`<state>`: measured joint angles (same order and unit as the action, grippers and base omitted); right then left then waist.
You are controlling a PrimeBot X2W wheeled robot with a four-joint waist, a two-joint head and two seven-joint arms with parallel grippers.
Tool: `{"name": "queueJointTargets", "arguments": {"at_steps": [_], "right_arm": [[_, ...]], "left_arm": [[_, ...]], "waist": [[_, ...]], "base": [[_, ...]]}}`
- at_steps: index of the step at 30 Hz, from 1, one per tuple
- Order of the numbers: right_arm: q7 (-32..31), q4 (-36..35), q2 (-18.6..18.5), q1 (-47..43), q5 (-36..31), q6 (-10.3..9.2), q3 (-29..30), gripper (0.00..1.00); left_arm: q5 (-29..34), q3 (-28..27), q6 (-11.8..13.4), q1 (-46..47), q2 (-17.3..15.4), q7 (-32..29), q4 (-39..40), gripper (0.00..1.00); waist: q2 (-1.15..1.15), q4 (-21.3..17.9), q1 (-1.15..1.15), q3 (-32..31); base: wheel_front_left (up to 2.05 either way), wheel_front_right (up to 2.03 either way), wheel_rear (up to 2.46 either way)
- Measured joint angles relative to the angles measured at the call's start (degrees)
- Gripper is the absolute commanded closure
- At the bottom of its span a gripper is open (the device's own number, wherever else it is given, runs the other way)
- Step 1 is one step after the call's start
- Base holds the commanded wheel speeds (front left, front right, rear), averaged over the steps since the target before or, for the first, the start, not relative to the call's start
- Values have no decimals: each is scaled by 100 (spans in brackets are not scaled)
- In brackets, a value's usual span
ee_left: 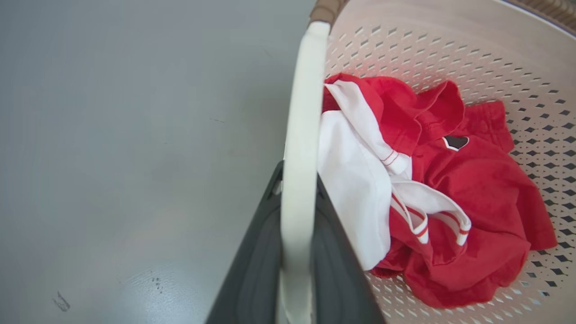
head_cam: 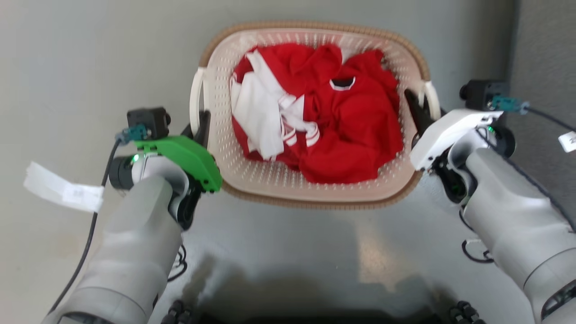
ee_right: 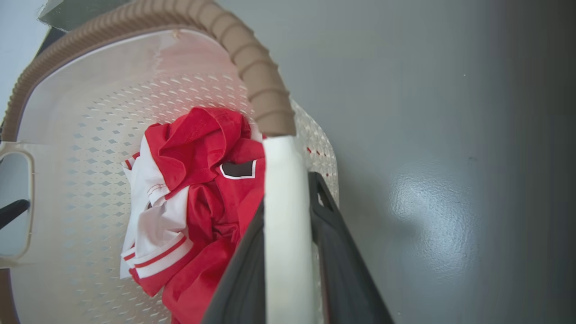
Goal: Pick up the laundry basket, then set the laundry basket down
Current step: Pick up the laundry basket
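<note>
The laundry basket [head_cam: 315, 202] is over the grey floor [head_cam: 90, 54]; contact with it cannot be confirmed. The left claw [head_cam: 202, 126] pinches the basket's left handle [head_cam: 195, 96], and the right claw [head_cam: 416, 110] pinches its right handle [head_cam: 433, 101]. The shell is probably stiff and light, with soft red clothes [head_cam: 342, 117] inside. Keep the handles level.

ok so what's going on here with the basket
The robot has a laundry basket of red and white clothes by both side handles. The left gripper clamps the left handle between its fingers, the right gripper the right handle. Whether the basket is off the grey floor can't be told.
</note>
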<state>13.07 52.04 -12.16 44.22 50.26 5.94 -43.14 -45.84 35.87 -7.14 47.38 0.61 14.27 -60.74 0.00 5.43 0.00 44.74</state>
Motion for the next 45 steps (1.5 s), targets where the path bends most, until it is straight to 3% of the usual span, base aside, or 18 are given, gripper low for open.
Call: {"name": "queueJointTargets", "arguments": {"at_steps": [15, 45], "right_arm": [[-474, 426, 260, -350, 498, -3, -411, 100], [-1395, 757, 467, -1438, 1234, -59, -1066, 100]], "left_arm": [[-404, 271, -43, -482, -31, -424, -350, 100], [-1099, 865, -43, -1590, -132, -1855, -444, 100]], "waist": [[0, -266, 0, -1118], [0, -642, 0, -3473]], "base": [[0, 0, 0], [0, 0, 0]]}}
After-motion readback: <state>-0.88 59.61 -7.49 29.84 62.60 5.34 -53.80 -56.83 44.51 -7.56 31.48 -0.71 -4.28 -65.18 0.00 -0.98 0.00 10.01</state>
